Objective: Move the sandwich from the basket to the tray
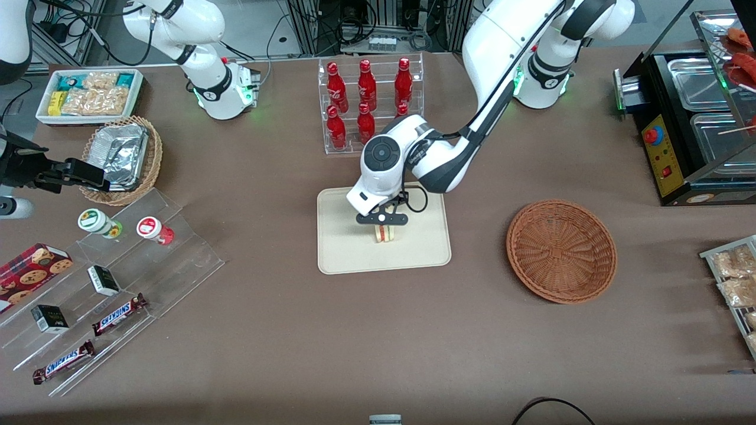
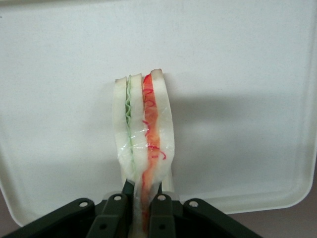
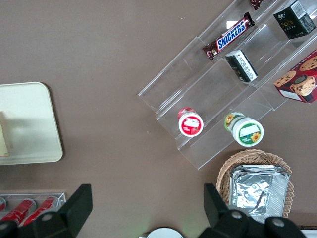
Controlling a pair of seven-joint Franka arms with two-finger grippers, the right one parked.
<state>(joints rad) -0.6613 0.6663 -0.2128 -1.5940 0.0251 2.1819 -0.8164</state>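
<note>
My left gripper [image 1: 385, 226] hangs low over the middle of the cream tray [image 1: 342, 254], shut on the sandwich [image 1: 386, 234]. In the left wrist view the sandwich [image 2: 144, 129] stands on edge between the black fingers [image 2: 116, 210], its pale bread layers showing a green and a red-orange filling stripe, with the tray [image 2: 237, 74] right under it. Whether it touches the tray I cannot tell. The reddish-brown wicker basket [image 1: 561, 250] sits beside the tray toward the working arm's end, with nothing in it. The tray's corner [image 3: 29, 124] also shows in the right wrist view.
A clear rack of red bottles [image 1: 369, 100] stands farther from the front camera than the tray. Toward the parked arm's end are a tan basket with a foil container [image 1: 121, 154], a white bin of snacks [image 1: 88, 94] and an acrylic stepped stand [image 1: 106, 295] with candy bars. A black warmer [image 1: 691, 118] stands at the working arm's end.
</note>
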